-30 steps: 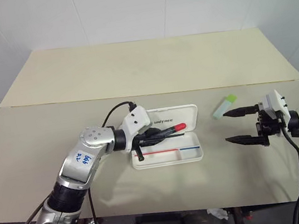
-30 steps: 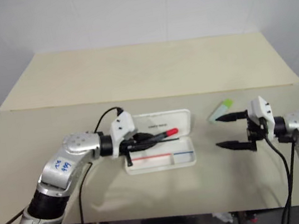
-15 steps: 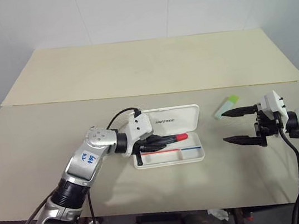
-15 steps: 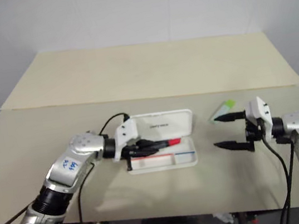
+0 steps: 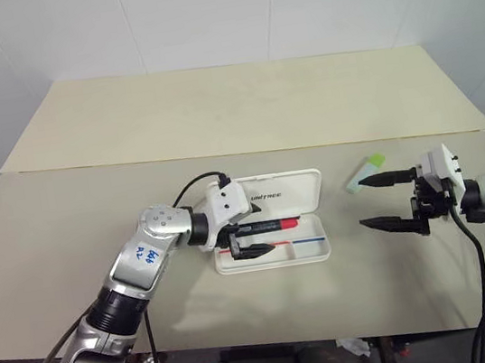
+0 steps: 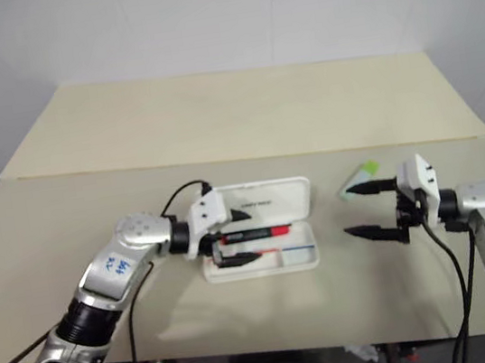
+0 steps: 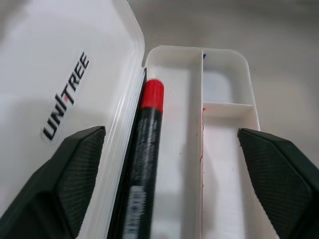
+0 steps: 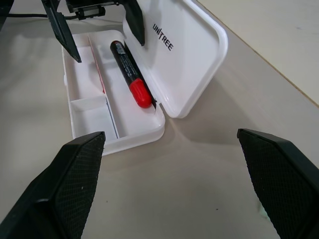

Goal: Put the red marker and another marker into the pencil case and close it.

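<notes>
— Where is the red marker (image 5: 268, 227)?
— Inside the pencil case (image 5: 276, 254), in the long compartment along the hinged lid; I see my left gripper (image 5: 253, 238) released, jaws straddling it untouched. Right gripper (image 5: 379, 203) spread wide, green marker (image 5: 365, 172) just beyond.

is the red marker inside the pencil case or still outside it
Inside. The red marker lies flat in the pencil case, in the long compartment beside the open lid, with nothing gripping it.
</notes>
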### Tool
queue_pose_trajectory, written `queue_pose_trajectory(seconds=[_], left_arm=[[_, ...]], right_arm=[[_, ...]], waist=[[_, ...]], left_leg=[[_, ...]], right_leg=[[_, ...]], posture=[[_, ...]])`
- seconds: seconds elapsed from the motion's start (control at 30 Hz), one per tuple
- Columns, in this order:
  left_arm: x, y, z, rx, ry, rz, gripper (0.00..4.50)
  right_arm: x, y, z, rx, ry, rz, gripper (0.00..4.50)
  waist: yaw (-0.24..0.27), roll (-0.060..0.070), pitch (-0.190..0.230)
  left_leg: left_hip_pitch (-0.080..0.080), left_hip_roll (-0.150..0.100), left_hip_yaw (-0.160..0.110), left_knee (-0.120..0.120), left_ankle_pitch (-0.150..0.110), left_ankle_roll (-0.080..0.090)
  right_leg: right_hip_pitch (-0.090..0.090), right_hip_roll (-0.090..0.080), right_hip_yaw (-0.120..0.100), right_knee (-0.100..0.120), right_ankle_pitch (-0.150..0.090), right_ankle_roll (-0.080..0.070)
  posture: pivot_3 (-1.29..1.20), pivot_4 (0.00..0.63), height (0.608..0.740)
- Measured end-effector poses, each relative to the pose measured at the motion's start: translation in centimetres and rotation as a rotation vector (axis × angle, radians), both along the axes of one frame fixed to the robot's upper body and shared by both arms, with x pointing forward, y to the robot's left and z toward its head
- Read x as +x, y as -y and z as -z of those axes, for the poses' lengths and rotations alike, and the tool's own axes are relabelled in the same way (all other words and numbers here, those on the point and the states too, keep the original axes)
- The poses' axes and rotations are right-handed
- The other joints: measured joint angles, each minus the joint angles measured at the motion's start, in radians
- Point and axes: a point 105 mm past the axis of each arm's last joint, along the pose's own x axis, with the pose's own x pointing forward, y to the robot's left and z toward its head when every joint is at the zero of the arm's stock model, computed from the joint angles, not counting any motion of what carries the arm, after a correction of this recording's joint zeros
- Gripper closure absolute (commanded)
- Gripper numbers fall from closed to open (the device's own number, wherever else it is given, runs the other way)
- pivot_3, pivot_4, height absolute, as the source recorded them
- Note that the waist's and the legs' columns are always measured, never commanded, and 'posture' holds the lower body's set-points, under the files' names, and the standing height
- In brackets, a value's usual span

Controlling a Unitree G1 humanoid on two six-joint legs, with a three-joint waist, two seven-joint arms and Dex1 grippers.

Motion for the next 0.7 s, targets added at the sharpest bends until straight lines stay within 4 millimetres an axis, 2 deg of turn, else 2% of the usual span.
queue_pose_trajectory(seconds=[0.17,0.33,0.53,0.7], left_arm=[[-2.1,1.0,-1.4,-0.075,0.058,0.089,0.01],[-4.1,0.7,-3.4,-0.197,0.078,0.125,0.01],[-6.0,-1.9,-4.5,-0.295,0.016,0.130,0.01],[-6.7,-5.4,-5.2,-0.312,-0.011,0.096,0.01]], right_arm=[[0.6,0.0,0.0,0.009,0.017,0.053,0.00],[2.4,0.0,0.3,0.062,0.036,0.217,0.00],[4.1,-1.7,0.2,0.225,0.048,0.415,0.00],[5.2,-2.4,0.8,0.293,0.041,0.564,0.00]], waist=[[0.000,0.000,0.000],[-0.003,0.000,0.000],[-0.004,0.000,0.000],[-0.004,0.000,0.000]], left_leg=[[0.000,0.000,0.000,0.000,0.000,0.000],[0.000,0.001,0.000,0.000,0.000,0.000],[0.000,0.000,-0.001,0.000,0.000,0.000],[0.000,0.000,-0.001,0.000,0.000,0.000]], right_leg=[[0.000,0.000,0.000,0.000,0.000,0.000],[0.000,0.000,0.000,0.001,0.000,0.000],[0.000,0.000,0.000,0.002,0.000,0.000],[-0.001,0.000,0.000,0.001,0.000,-0.001]], posture=[[0.00,0.150,0.740],[0.00,0.150,0.740],[0.00,0.150,0.740],[0.00,0.150,0.740]])
